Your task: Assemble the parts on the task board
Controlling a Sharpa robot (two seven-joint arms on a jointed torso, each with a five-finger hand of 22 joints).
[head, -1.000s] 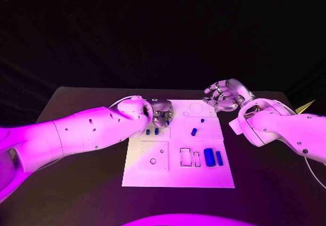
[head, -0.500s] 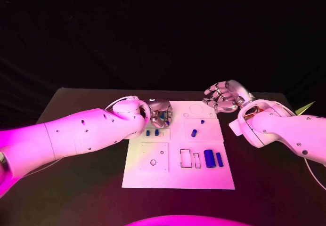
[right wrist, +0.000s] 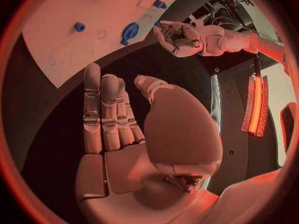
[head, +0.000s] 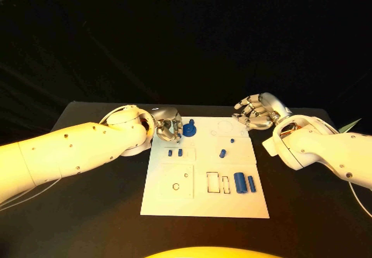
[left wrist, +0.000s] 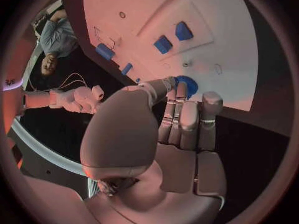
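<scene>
The white task board (head: pixel 205 199) lies in the middle of the black table. A blue round part with an upright peg (head: pixel 189 129) stands near its far left corner. My left hand (head: pixel 166 129) is just left of that part, fingers curled in, holding nothing; the left wrist view has the round part (left wrist: pixel 187 86) right beyond the fingertips (left wrist: pixel 181 92). In the right wrist view the left hand (right wrist: pixel 181 37) is clear of the round part (right wrist: pixel 129 32). My right hand (head: pixel 256 112) hovers open over the board's far right corner, palm empty (right wrist: pixel 124 149).
Two small blue parts (head: pixel 175 152) sit in a recess on the board's left. Another blue part (head: pixel 222 152) and a tiny one (head: pixel 231 141) are mid-board. A thick blue cylinder (head: pixel 240 181) and a thin one (head: pixel 250 183) lie at the right, beside rectangular slots (head: pixel 212 181).
My left hand has drawn back to the left off the blue round part, which now stands uncovered on the board. The right hand has hardly moved.
</scene>
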